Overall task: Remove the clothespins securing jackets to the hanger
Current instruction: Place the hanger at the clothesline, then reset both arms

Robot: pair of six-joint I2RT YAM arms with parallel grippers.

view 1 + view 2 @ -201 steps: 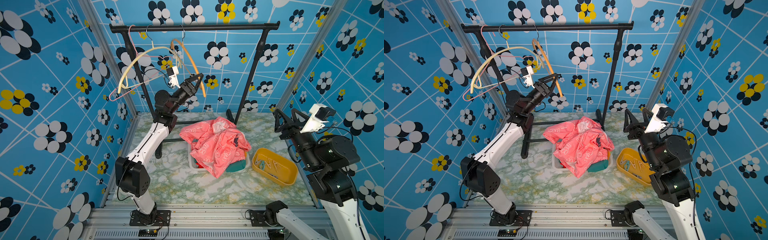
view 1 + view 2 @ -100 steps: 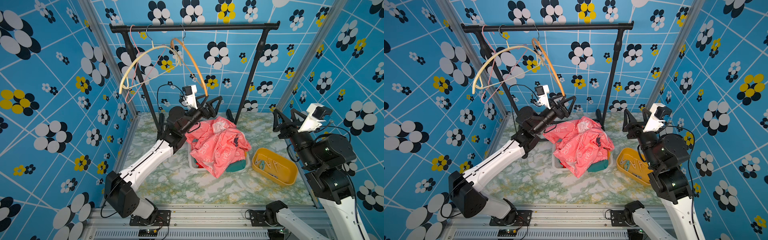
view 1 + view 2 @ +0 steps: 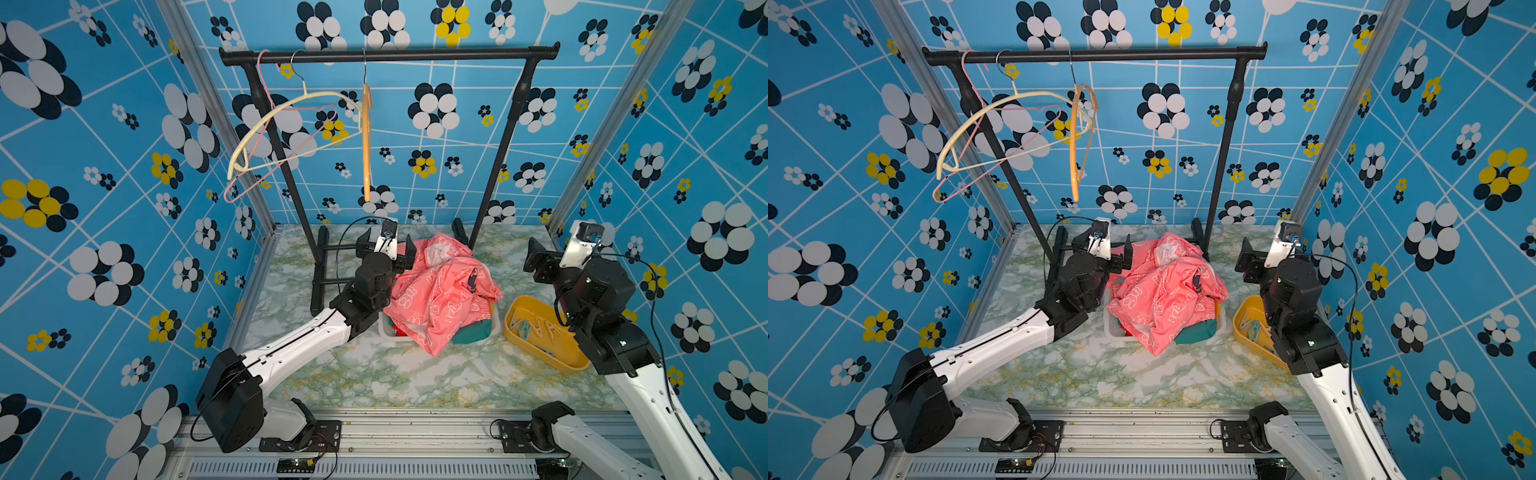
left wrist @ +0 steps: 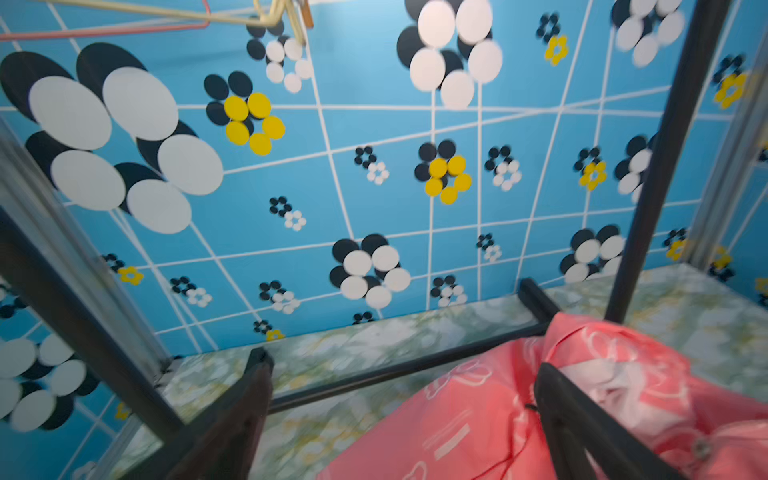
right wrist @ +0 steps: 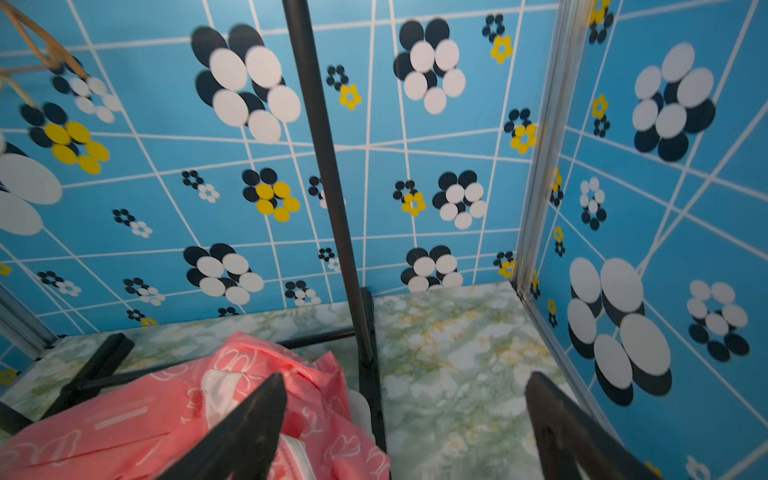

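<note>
My left end effector (image 4: pixel 401 374) gapes wide, holding nothing, just beside the jackets (image 3: pixel 440 291), which lie heaped, pink on top, in a white basket (image 3: pixel 384 330) on the surface (image 3: pixel 374 374). My right end effector (image 5: pixel 406 382) is wide open too and empty, near the yellow tray (image 3: pixel 577 361) holding clothespins (image 3: pixel 525 328). Hangers (image 3: pixel 365 145) hang on the rail (image 3: pixel 415 54).

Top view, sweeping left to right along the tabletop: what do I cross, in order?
In order: left pincer, open → pink jacket heaped in the middle → yellow tray holding clothespins.
</note>
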